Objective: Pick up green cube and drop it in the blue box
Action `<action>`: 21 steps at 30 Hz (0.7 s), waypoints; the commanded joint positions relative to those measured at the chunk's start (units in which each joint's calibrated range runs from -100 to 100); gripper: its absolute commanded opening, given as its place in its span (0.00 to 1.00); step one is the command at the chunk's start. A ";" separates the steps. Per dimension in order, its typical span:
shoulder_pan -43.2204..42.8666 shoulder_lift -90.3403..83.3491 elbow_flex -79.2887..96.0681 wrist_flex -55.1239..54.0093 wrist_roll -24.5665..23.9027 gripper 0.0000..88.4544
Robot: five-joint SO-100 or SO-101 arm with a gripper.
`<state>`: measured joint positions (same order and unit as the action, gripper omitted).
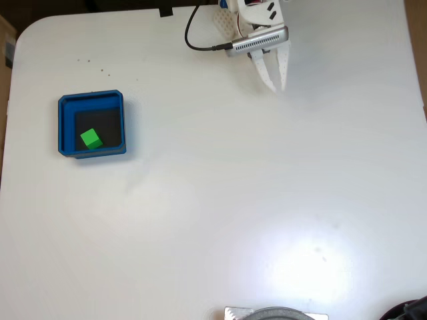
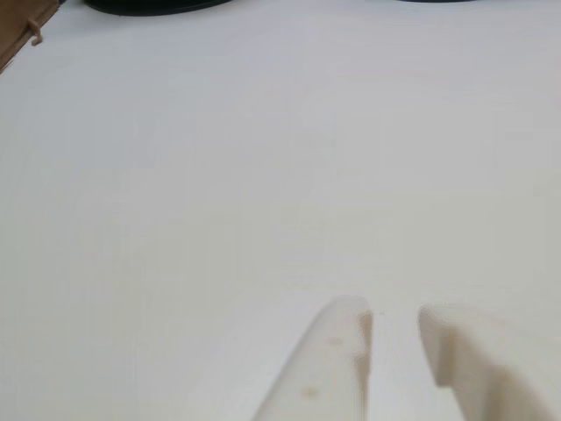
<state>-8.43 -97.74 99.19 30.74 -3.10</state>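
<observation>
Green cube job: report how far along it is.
Done: the cube lies on the dark floor inside the box, at its lower left in the fixed view. In hand: nothing; the claw is empty, its fingers slightly apart, at the table's top edge, far from the box. Left: nothing visible.

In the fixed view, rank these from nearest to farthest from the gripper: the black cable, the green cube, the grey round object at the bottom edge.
Measured from the gripper at top centre:
1. Black cable, just to its left by the arm.
2. Green cube, far left, inside the blue box.
3. Grey round object, bottom edge, straight below.
</observation>
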 commanded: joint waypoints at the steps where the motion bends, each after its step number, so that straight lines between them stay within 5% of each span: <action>1: -0.20 -1.17 0.45 -0.94 -0.15 0.01; 21: 0.18 -0.83 0.45 -0.94 -0.15 0.01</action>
<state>-8.43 -97.74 99.19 30.74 -3.10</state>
